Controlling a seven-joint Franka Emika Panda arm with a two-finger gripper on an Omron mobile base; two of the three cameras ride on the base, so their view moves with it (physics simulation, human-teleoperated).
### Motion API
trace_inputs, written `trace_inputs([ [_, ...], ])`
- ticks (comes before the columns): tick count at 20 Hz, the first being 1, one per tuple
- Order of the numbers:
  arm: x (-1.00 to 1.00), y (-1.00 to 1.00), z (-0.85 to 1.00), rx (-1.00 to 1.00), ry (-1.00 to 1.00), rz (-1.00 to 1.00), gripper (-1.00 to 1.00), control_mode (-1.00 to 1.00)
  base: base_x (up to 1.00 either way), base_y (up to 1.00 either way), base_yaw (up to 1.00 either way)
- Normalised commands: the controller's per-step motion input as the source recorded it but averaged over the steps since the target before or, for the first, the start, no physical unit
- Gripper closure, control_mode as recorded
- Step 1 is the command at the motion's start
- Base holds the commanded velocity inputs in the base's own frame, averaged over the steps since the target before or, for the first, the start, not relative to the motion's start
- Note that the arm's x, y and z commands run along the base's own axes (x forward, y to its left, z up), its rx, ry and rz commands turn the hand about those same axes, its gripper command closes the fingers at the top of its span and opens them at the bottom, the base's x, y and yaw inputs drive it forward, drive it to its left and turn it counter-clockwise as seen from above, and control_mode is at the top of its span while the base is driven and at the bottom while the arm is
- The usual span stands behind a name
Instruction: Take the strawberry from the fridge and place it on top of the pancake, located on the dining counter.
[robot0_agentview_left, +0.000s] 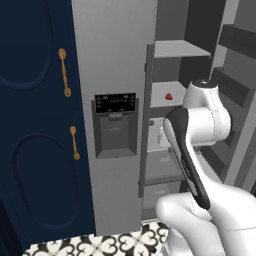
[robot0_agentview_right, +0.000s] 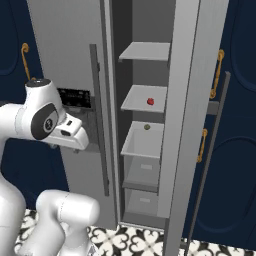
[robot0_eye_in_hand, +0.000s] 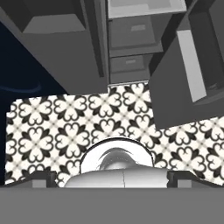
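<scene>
The fridge (robot0_agentview_left: 115, 50) (robot0_agentview_right: 65, 40) stands with its right door swung open. On a pale middle shelf inside lies the strawberry (robot0_agentview_left: 169, 96) (robot0_agentview_right: 150, 101), small and bright red. My arm is folded up in front of the closed left door, well short of that shelf. In the hand view my gripper (robot0_eye_in_hand: 111, 177) points down at the tiled floor and the fridge's lower drawers; its fingertips (robot0_eye_in_hand: 43, 177) sit far apart with nothing between them, so it is open. The pancake and the dining counter are out of view.
A small olive-green thing (robot0_agentview_right: 147, 127) (robot0_agentview_left: 151, 121) lies on the shelf below the strawberry. The open door (robot0_agentview_right: 185, 125) with its racks (robot0_agentview_left: 235, 75) flanks the right side. Navy cabinets (robot0_agentview_left: 35, 125) (robot0_agentview_right: 235, 150) with gold handles stand on both sides. Patterned tiles (robot0_eye_in_hand: 65, 127) cover the floor.
</scene>
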Motion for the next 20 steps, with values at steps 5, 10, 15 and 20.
trace_inputs([
  [5, 0.00, -0.15, -0.30, 0.00, 0.00, 0.01, -1.00, -1.00, 0.00, 0.00, 0.00],
  [10, 0.00, -0.05, -0.19, -0.01, 0.01, 0.04, -1.00, -1.00, 0.00, 0.00, 0.00],
  [15, -0.01, -0.01, -0.01, 0.00, 0.00, 0.00, -1.00, -1.00, 0.00, 0.00, 0.00],
  [20, 0.00, 0.00, 0.00, 0.00, 0.00, 0.00, -1.00, -1.00, 0.00, 0.00, 0.00],
])
